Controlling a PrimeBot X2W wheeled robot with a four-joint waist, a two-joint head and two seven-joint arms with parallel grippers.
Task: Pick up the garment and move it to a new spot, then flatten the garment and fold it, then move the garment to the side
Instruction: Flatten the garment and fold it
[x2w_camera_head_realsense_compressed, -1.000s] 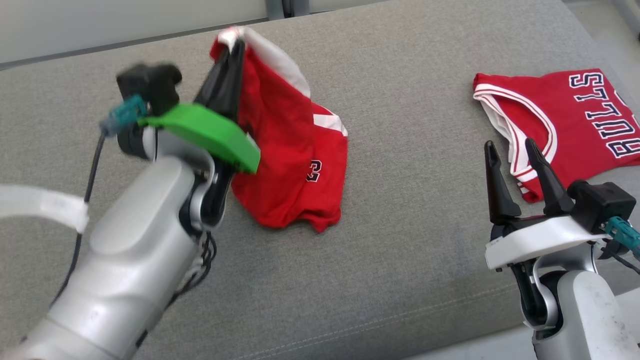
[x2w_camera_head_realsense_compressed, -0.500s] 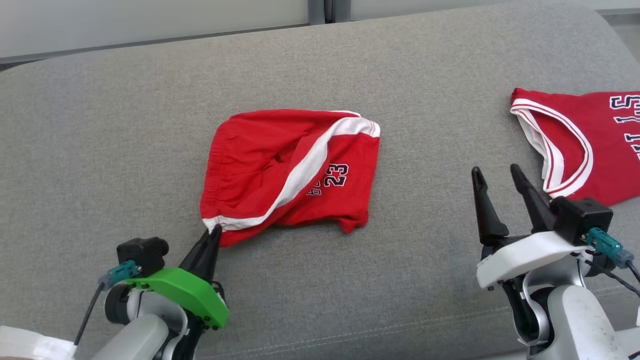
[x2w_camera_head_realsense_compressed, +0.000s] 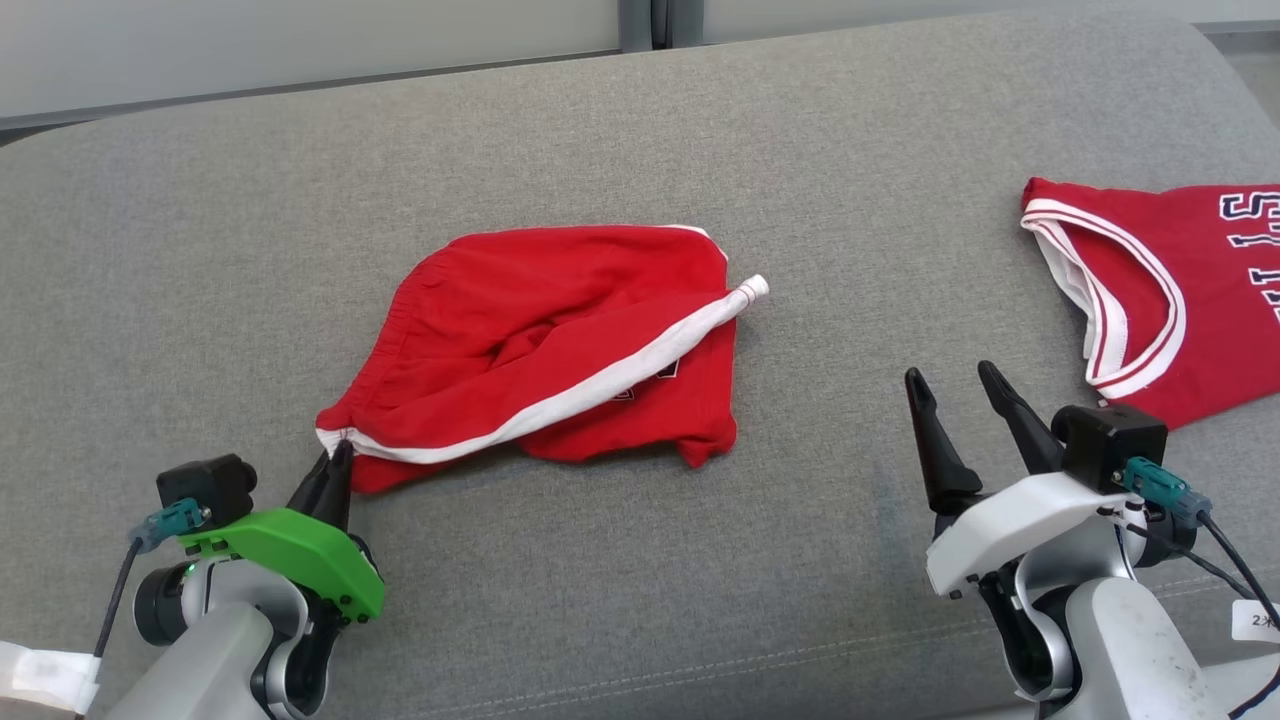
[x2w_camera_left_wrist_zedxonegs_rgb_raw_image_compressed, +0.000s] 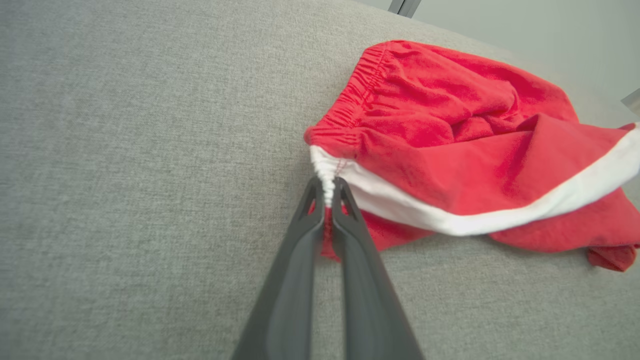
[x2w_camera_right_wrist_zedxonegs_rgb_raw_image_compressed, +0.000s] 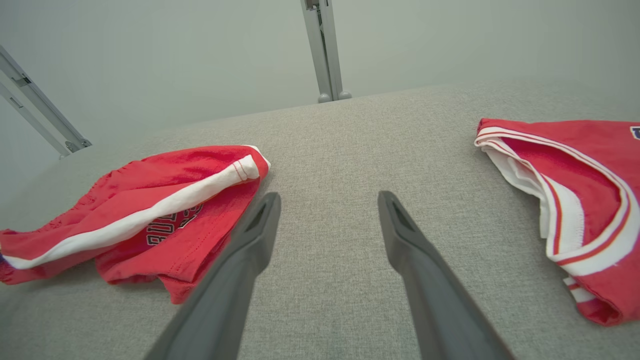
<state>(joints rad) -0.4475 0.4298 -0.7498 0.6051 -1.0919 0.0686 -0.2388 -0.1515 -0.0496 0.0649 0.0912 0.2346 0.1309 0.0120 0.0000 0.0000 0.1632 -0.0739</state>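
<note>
The left gripper (x2w_camera_head_realsense_compressed: 340, 458) is pressed together on one corner of the red shorts (x2w_camera_head_realsense_compressed: 560, 340), pinching the cloth where the white side stripe (x2w_camera_head_realsense_compressed: 560, 405) meets the end of the gathered waistband (x2w_camera_left_wrist_zedxonegs_rgb_raw_image_compressed: 350, 107). The left wrist view shows a bunched bit of white cloth squeezed between the two dark fingertips (x2w_camera_left_wrist_zedxonegs_rgb_raw_image_compressed: 316, 192). From that corner the shorts lie on the grey couch cushion (x2w_camera_head_realsense_compressed: 700, 130), about midway across it. They are crumpled rather than flat: the stripe runs diagonally over a rumpled red fold, and the printed leg is partly tucked beneath it. The right gripper (x2w_camera_head_realsense_compressed: 950, 372) stands spread wide and holds nothing. It hovers low over bare cushion, near the far leg of the shorts, with a red-and-white jersey (x2w_camera_head_realsense_compressed: 1150, 290) lying well apart at its other side. Judging by how things lie, the shorts are set down in their new spot and the flattening step is in hand, with nothing folded yet. The next move probably calls for the left gripper to open and let go of the corner, leaving the shorts as they lie.
</note>
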